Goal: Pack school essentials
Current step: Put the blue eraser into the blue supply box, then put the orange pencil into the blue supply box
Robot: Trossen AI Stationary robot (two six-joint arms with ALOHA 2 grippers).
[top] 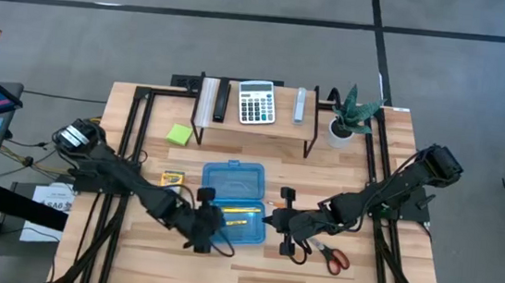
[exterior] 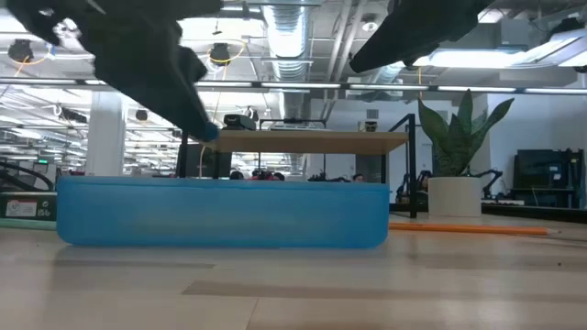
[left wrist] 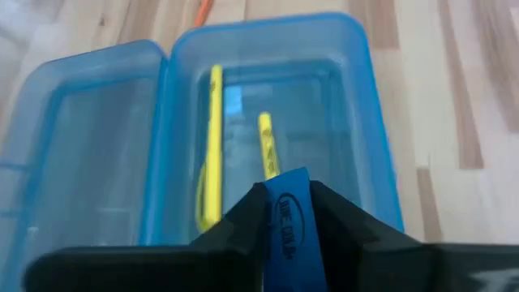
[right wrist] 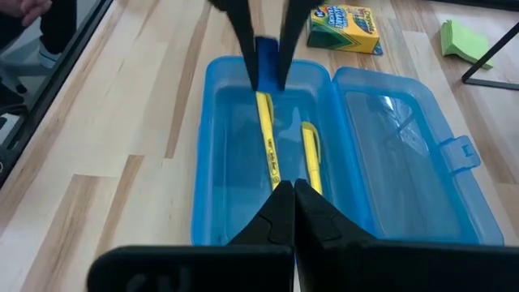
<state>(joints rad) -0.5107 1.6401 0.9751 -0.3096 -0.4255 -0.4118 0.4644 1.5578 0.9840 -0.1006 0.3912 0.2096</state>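
The blue plastic case (top: 234, 192) lies open on the table, its lid flat beside the tray. Two yellow highlighters (left wrist: 212, 146) lie in the tray. My left gripper (left wrist: 289, 212) hangs over the tray's left side, shut on a flat blue block (right wrist: 266, 63). My right gripper (right wrist: 293, 193) is shut and empty, well above the tray's right rim (top: 266, 219). The red-handled scissors (top: 327, 255) lie to the right of the case, with an orange pencil (exterior: 468, 228) beyond them. The crayon box (right wrist: 344, 27) and the lime-green sticky-note pad (top: 179, 134) lie to the left. My left gripper pinches the blue block (left wrist: 289, 221) between its two fingers, coming from above and pointing down. A short printed length of the block shows between the fingers. Its lower end (right wrist: 267, 79) hangs clear over the tray, above the yellow highlighters.
A wooden shelf (top: 254, 128) stands at the far side with the calculator (top: 256, 102) and other items on it. The potted plant (top: 349, 115) stands to its right. Black frame rails (top: 132, 139) run along both table sides.
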